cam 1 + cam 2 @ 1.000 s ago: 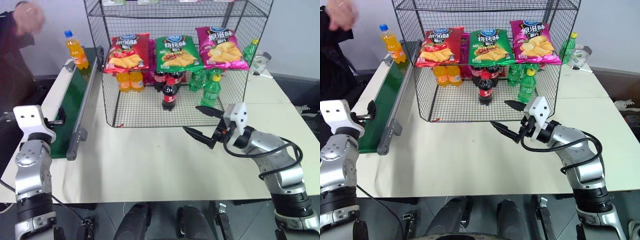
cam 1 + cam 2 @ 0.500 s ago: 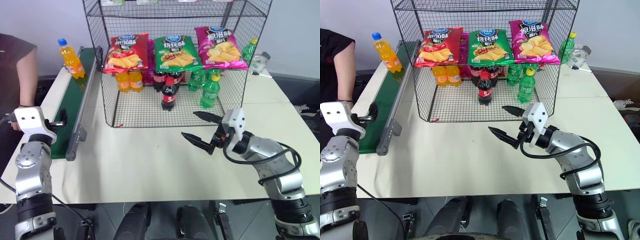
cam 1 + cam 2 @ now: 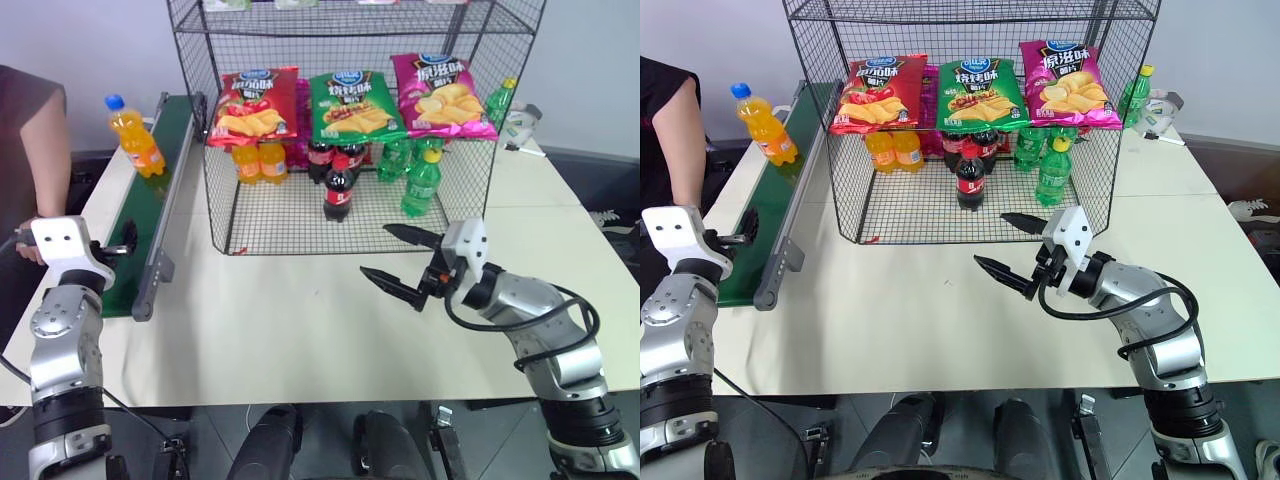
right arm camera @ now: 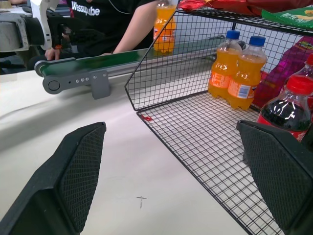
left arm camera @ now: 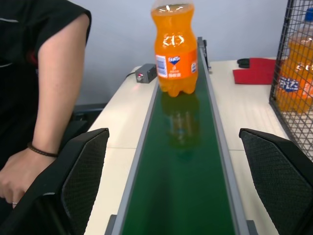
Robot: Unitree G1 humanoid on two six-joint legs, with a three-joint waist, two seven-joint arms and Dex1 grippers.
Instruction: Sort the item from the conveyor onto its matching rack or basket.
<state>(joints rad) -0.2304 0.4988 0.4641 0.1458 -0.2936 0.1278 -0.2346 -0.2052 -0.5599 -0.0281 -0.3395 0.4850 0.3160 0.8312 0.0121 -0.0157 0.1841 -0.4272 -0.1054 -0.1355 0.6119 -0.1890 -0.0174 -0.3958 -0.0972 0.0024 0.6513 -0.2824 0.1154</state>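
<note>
Since the big black wire rack (image 3: 350, 130) is the largest thing on the worktop (image 3: 300, 320), start there: its bottom shelf holds two orange soda bottles (image 3: 258, 160), dark cola bottles (image 3: 338, 185) and green bottles (image 3: 420, 180), and three bags of chips (image 3: 355, 105) lie on the shelf above. Next comes the long green conveyor (image 3: 150, 200), which carries just one thing, the small orange soda bottle (image 3: 135, 135), standing up near the far end. It looks full, so it is likely a bit heavy, hard, smooth and slippery, and easy to tip. Grabbing it around the middle, at the label, seems safest. The left end effector (image 5: 176, 186) waits at the near end of the belt, spread wide and empty. The right end effector (image 3: 400, 265) hangs over the worktop, also spread and empty.
</note>
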